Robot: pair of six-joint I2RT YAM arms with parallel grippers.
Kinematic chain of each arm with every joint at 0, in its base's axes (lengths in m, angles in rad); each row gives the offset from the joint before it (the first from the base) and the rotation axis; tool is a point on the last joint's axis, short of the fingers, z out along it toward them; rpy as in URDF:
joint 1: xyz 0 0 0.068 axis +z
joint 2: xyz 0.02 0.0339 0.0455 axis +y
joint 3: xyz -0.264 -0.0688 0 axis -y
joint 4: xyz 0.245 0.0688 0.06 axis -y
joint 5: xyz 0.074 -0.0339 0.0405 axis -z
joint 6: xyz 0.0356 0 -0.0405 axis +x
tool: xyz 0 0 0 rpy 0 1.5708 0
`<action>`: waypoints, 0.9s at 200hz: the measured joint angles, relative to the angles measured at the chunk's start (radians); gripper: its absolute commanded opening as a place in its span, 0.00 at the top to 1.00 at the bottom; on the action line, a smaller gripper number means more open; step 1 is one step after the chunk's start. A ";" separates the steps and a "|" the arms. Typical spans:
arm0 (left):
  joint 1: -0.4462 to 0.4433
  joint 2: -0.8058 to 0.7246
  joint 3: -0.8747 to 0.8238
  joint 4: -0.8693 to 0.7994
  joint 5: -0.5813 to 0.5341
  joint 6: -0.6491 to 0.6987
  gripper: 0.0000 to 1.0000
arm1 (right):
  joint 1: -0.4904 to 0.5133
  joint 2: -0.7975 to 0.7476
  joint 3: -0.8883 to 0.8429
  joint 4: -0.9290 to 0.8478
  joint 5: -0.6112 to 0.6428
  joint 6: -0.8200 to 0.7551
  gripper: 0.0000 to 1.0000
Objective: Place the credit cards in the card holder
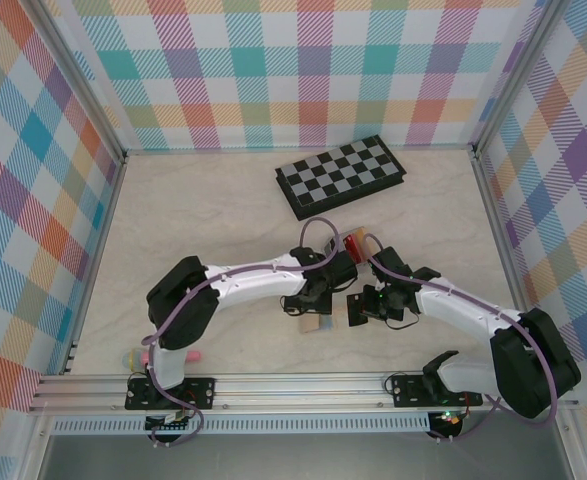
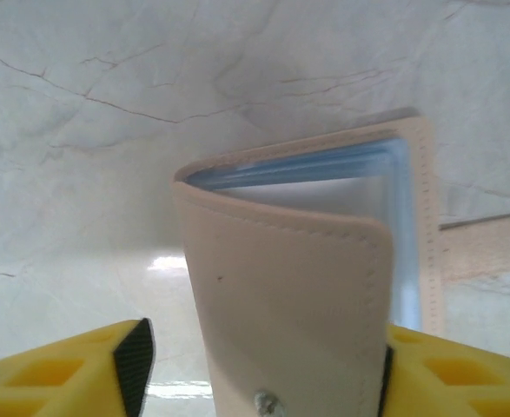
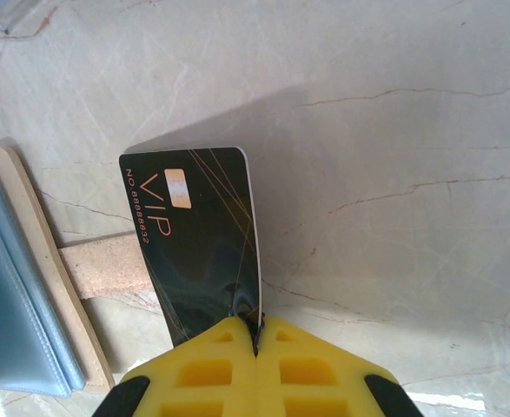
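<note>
Between the right hand's closed-up fingers: a black VIP card, pinched by its near edge, over the pale marbled tabletop. Left hand has its fingers spread partway around the raised tan flap of the card holder, with the flap against the right pad and a gap at the left pad. Holder sits unfolded just left of the card, blue-grey pockets showing.

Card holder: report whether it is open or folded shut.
Open. The card holder has its tan cover lifted off the blue-grey pockets; the right wrist view shows those pockets uncovered.
</note>
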 measured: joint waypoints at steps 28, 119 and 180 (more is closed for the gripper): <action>0.001 -0.056 -0.060 -0.002 -0.008 -0.013 0.62 | 0.000 0.001 0.002 -0.001 0.000 0.000 0.98; 0.090 -0.314 -0.439 0.372 0.104 -0.010 1.00 | 0.001 -0.061 0.040 -0.029 -0.012 -0.010 0.99; 0.113 -0.333 -0.487 0.573 0.188 -0.010 1.00 | 0.000 -0.241 0.080 -0.073 -0.021 -0.024 0.99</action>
